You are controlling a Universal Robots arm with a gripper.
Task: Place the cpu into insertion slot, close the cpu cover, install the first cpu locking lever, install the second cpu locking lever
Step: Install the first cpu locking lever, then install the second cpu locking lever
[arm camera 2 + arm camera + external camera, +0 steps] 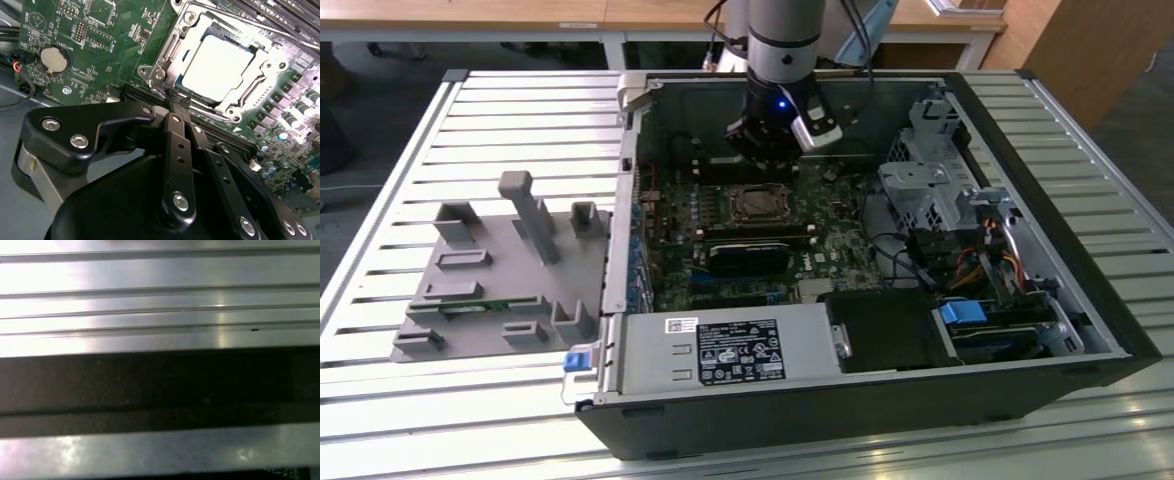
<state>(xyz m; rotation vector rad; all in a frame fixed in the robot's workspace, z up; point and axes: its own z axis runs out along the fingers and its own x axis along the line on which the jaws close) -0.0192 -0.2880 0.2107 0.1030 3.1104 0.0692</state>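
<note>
The cpu [216, 61] sits flat in the insertion slot [195, 89], upper right of the second wrist view, so placing looks done. The cpu cover [250, 89] lies down over it, its window framing the pale chip face, so closing also appears done. Whether either locking lever is latched I cannot tell; a thin metal rod runs along the frame's upper edge. The gripper [176, 100] hovers just beside the socket's lower corner, its fingers [172, 131] pressed together and holding nothing. In the exterior view the gripper [767, 160] hangs at upper centre, above the motherboard [841, 255] inside the open computer case [881, 400] on the slatted tabletop [454, 420]
</note>
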